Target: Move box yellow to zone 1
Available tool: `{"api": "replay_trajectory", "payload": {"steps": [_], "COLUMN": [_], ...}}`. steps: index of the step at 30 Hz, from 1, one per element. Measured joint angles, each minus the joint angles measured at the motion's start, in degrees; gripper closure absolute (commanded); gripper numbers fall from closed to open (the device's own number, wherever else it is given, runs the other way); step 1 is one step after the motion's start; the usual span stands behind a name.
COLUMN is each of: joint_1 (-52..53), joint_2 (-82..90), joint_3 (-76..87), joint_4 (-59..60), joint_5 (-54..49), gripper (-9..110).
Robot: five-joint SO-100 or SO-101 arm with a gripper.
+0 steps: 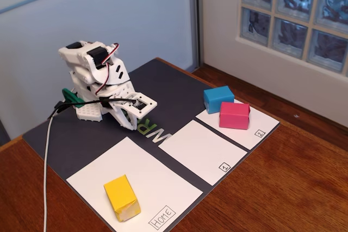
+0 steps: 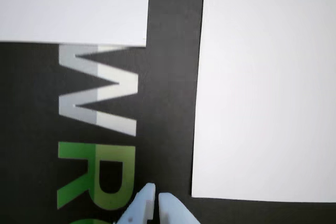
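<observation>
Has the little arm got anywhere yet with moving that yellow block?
Nothing looks done. The small yellow paper-wrapped block sits on the large white "HOME" panel. The white panel marked "1" is bare. The white gripper holds nothing, folded over the dark mat. Reaching, grasping and carrying all remain.

box yellow (image 1: pixel 122 198): creased paper wrap, matt
zone 1 (image 1: pixel 202 151): smooth white paper, matt
mat (image 1: pixel 81 134): dark, matt, printed lettering
worktop (image 1: pixel 293 188): reddish wood, slight sheen
pincer (image 2: pixel 156 199): white plastic, smooth
window blocks (image 1: pixel 296 12): glossy rippled glass
</observation>
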Motion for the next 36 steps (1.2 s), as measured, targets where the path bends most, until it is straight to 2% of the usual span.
{"api": "replay_trajectory", "payload": {"steps": [4, 8, 13, 22, 27, 34, 36], "joint_1": [-0.2, -0.9, -1.0, 6.2, 11.8, 17.8, 18.5], "joint_2": [-7.1, -30.5, -46.3, -69.3, -82.8, -104.0, -109.5], "joint_3": [-6.4, -21.3, -39.0, -71.0, -88.9, -115.3, -121.2], "joint_4": [-5.1, -7.3, -6.6, 4.7, 15.8, 29.9, 30.2], "joint_5": [1.1, 2.9, 5.4, 9.5, 9.4, 2.6, 1.2], "gripper": [102, 102, 102, 102, 102, 102, 102]}}
